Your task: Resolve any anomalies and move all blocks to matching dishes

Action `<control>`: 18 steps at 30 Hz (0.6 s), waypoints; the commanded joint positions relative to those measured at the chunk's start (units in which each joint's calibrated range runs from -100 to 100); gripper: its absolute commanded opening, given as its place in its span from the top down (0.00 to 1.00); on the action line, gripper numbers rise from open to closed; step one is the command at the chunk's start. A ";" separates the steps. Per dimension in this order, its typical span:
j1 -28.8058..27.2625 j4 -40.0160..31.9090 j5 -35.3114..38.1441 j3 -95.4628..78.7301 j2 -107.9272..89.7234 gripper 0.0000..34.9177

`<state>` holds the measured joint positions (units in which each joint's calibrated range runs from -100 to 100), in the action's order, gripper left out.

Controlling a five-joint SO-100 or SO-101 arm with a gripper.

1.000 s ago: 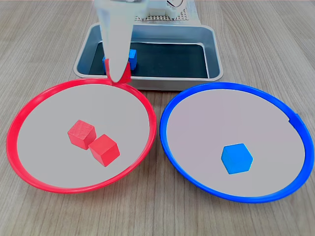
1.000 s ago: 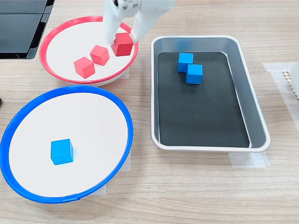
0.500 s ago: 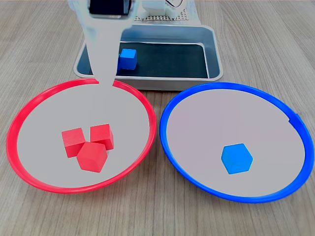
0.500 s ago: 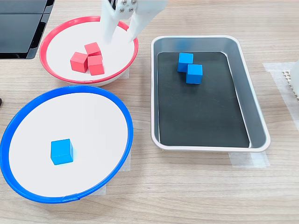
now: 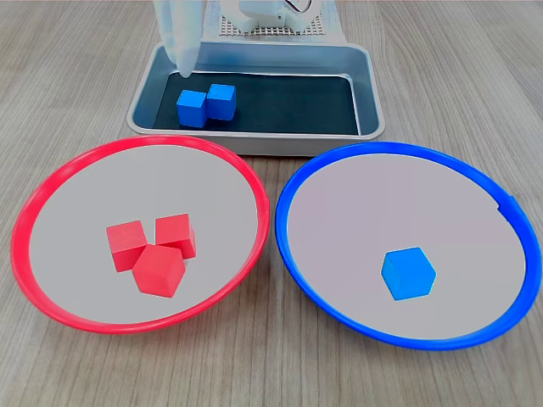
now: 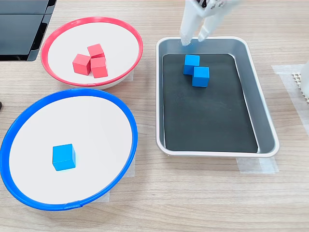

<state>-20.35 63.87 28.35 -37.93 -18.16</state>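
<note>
Gripper [image 6: 193, 38] swung from the red-rimmed dish [image 6: 126, 33] to the tray [image 6: 263, 111], fingers spread, lining up those blue cubes [image 6: 191, 64]

Bright, even, diffuse lighting in both exterior views — no hard shadows. Soft, short shadows beside the blue blocks [image 6: 196, 70] on the tray [image 6: 263, 104] floor. Mild sheen along the tray's metal walls; no harsh glare. Tabletop [image 5: 76, 365] wood grain sharp edge to edge. Arm [image 5: 180, 34] slightly blurred, pale — first exterior view. No evident edge distortion.
</note>
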 commanded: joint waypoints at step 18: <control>0.64 -4.06 -18.22 -2.62 6.94 0.61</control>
<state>-20.18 59.95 10.38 -42.83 -11.94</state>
